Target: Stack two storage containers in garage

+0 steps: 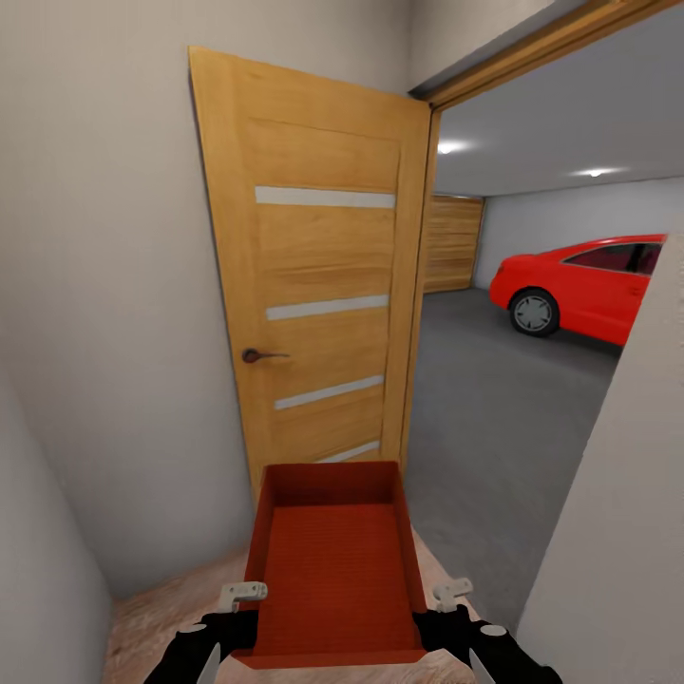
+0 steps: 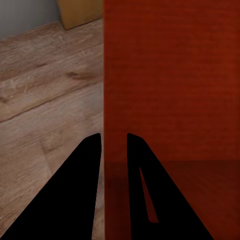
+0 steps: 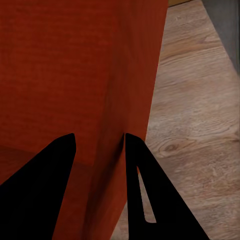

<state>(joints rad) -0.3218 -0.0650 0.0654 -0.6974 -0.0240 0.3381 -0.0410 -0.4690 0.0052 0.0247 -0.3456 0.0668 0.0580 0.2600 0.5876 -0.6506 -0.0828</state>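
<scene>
Black fingers of the left gripper (image 2: 114, 137) straddle the thin left side wall of the orange-red storage container (image 1: 332, 560) — one finger inside the bin, one outside, jaws narrow and clamped on the wall. The right gripper (image 3: 99, 137) is at the opposite wall, both fingers on the inner side, jaws apart. In the head view the left gripper (image 1: 220, 635) and right gripper (image 1: 446, 627) sit at the near corners of the bin, each with a white bracket just ahead of the black wrist.

Container: open-topped, ribbed bottom, nothing inside, held level between the two arms above the light wood plank floor (image 1: 157, 617). Both wrist views show the same planks passing beside the bin's outer walls.

Ahead of the bin and to the left stands a light wooden door (image 1: 318, 285), swung open, with four pale horizontal strips and a dark lever handle (image 1: 258, 356). Beige wall (image 1: 104, 313) runs along the left.

Through the doorway on the right — the garage: dark grey concrete floor (image 1: 494, 399), white walls, two ceiling lights, a wooden panelled garage door (image 1: 454, 242) at the back, and a red car (image 1: 589, 285) parked well beyond the threshold. A pale wall edge (image 1: 627, 503) cuts off the right side of the opening.
</scene>
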